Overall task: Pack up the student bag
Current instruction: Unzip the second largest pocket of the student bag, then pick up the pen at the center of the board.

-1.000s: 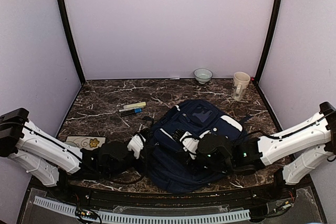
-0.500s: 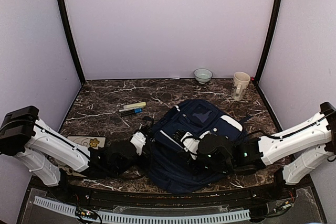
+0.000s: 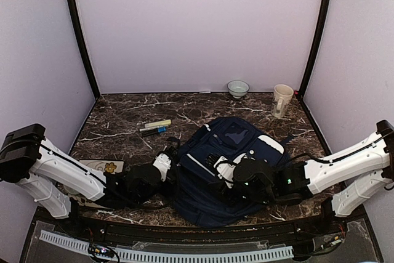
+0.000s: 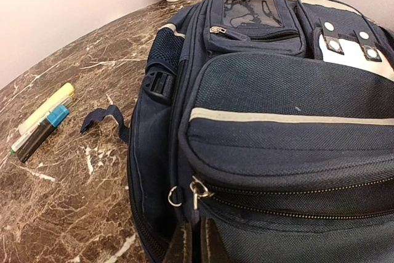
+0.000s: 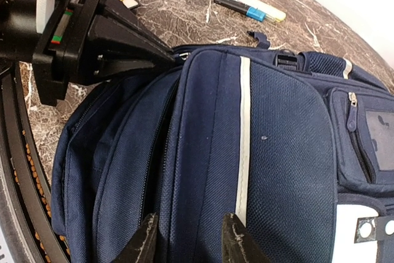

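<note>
While both arms reach in low from the near edge, the bag (image 3: 231, 133) lies flat on the dark, white-veined marble table (image 3: 123, 115), front side up, a little right of the middle. It is coarse-woven navy fabric, padded and rounded at the corners.

Beside the left arm, a pale flat card (image 3: 98, 166) with a yellow flower rests on the marble.

The left gripper (image 4: 192, 241) has its black fingers pressed together at the bag's near left corner, just under a metal zipper pull (image 4: 197, 192) and a small steel ring (image 4: 174, 196). Whether anything is pinched between them I cannot tell.

The right gripper (image 5: 191, 238) is over the big front pocket with its fingers apart, fabric showing between them and nothing clamped. A pale stripe (image 5: 243, 133) runs across that pocket.

On the bag's left side sits a black plastic buckle (image 4: 159, 84), and a short strap end (image 4: 101, 116) curls on the marble beside it. Beyond the big pocket come a smaller zipped pocket with a clear plastic window (image 4: 249, 12) and a white patch (image 4: 351, 50) with round silvery snaps.

Farther left lie a yellow highlighter (image 4: 46, 106) and a black marker (image 4: 37, 137) with a blue cap, side by side.

At the far edge stand a small round bowl (image 3: 237, 88) and, right of it, a cream mug (image 3: 282, 100) with a handle.
</note>
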Robot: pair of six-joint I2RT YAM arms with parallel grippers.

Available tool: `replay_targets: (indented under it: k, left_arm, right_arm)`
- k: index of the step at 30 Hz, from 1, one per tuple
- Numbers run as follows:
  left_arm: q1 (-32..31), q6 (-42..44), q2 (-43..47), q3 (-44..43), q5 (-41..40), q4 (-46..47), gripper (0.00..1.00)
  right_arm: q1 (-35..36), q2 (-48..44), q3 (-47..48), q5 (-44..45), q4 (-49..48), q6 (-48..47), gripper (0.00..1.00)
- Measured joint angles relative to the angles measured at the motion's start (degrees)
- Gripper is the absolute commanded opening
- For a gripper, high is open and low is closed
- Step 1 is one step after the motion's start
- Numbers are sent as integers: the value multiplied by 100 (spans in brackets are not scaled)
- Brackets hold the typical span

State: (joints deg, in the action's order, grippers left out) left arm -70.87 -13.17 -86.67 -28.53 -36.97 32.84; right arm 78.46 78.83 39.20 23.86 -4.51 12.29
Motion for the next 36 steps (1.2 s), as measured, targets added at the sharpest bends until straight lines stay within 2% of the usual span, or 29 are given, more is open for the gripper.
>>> replay_targets:
  k: [4,9,10,11,13,14,15,16,23,27,32,36]
  left_arm:
    - [0,0,0,0,9,-2,0]
    - [0,0,2,0,48,-15,1]
    - [2,2,2,0,57,-17,7]
    - [2,4,9,0,76,-28,18]
    - [13,35,35,-4,105,-101,64]
    - [26,48,66,-4,92,-203,83]
    - [42,28,111,-15,55,-330,93]
    - [66,20,162,-35,22,-492,98]
    - [334,-133,291,-905,-354,-2116,98]
    - [761,-127,291,-1237,-302,-2752,97]
    - [1576,111,214,-1539,142,-3156,96]
    - [2280,444,24,-1847,868,-3169,95]
  right_arm:
    - [0,70,0,15,48,24,30]
    - [11,79,4,66,68,92,7]
    - [15,79,4,63,68,66,5]
    - [17,79,7,57,63,101,3]
    - [20,79,11,37,63,81,2]
    - [20,79,11,28,68,59,2]
    - [20,79,11,20,70,28,2]
    - [20,79,11,13,70,17,2]
    - [20,81,11,13,46,-96,2]
    - [20,125,13,-4,-7,-133,2]
    - [20,310,13,-92,-129,-203,2]
    - [20,516,22,-221,-229,-264,2]
